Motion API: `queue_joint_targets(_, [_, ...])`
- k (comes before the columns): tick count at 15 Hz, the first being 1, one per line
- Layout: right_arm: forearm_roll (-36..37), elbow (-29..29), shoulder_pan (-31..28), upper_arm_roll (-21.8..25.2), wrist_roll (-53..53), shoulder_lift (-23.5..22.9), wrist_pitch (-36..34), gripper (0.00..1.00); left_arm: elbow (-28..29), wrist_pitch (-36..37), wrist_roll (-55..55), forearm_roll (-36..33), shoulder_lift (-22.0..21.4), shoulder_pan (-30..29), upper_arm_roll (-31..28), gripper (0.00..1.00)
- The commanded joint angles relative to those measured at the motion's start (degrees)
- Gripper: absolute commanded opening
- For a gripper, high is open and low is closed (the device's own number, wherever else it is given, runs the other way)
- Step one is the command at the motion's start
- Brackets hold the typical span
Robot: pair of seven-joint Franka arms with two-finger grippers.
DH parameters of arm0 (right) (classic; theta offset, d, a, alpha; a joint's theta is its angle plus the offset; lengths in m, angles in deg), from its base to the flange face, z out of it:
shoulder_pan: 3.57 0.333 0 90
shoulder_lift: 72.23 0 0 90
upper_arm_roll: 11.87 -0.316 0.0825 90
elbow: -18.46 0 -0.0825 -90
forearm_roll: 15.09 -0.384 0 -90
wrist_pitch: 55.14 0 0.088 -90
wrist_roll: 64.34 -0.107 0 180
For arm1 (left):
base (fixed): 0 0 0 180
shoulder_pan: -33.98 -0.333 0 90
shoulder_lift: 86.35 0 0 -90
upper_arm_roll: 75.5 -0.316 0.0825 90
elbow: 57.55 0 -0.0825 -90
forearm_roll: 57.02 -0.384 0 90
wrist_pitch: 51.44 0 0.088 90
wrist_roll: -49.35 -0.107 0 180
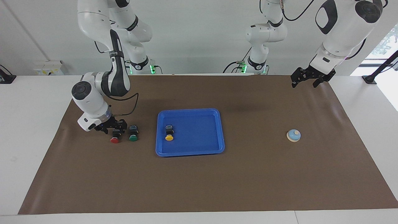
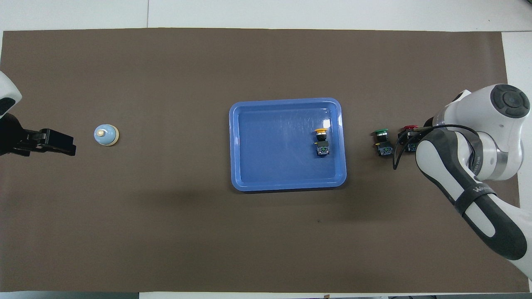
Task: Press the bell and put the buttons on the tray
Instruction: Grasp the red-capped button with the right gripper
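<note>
Inspection runs from the right arm's end of the surface to the left arm's, with every place referred to the tray (image 1: 189, 152). The right end effector (image 1: 115, 128) is low at the black body of the red button (image 1: 114, 139), which lies well apart from the tray toward the right arm's end. It has not yet closed on that body. The green button (image 1: 133, 137) lies just beside the red one, between it and the tray. Risk one, as a judgement: a grip that is not square could tip or roll the red button into the green one, or clip the green one during the lift. Risk two: the mushroom cap makes the piece top-heavy, so a loose hold could drop it short of the tray rim. The yellow button (image 1: 169, 137) already lies on its side in the tray, near the rim at the right arm's end. An incoming button released on that spot could strike it. The bell (image 1: 293, 135) stands well apart from the tray toward the left arm's end. The left end effector (image 1: 306, 80) waits open and empty in the air over the brown mat's (image 1: 199, 186) edge at the left arm's end. The white surface carries that flat mat. The room shows a plain white wall, a wall socket box (image 1: 48, 67) and a bright window (image 1: 385, 43).
</note>
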Motion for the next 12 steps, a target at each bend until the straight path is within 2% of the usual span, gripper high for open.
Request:
queue_joint_targets(1, [0.57, 2.10, -0.85, -0.59, 0.91, 1.38, 1.64, 0.52, -0.43, 1.25, 0.57, -0.48, -0.44, -0.06, -0.06, 1.00])
queue_joint_targets(4, [0.57, 2.10, -0.94, -0.59, 0.91, 1.12, 2.78, 0.50, -0.43, 1.24, 0.57, -0.48, -0.44, -0.06, -0.06, 1.00])
queue_joint_targets(6, [0.66, 1.92, -0.76, -0.59, 1.00, 0.94, 2.87, 0.33, -0.43, 1.24, 0.57, -0.48, -0.35, -0.06, 0.03, 1.00])
queue_joint_targets(8, [0.57, 1.57, 0.12, -0.59, 1.00, 0.77, 2.87, 0.09, -0.43, 1.33, 0.57, -0.48, -0.44, -0.06, -0.06, 1.00])
queue_joint_targets(10, [0.66, -1.22, 0.21, -0.68, 1.18, 0.33, 1.30, 0.00, -0.43, 1.33, 0.65, -0.48, -0.44, -0.06, 0.03, 1.00])
queue_joint_targets(12, [0.57, -6.84, 1.08, -1.03, 0.83, -0.02, -5.00, 0.00, -0.43, 1.33, 0.57, -0.48, -0.35, -0.06, -0.06, 1.00])
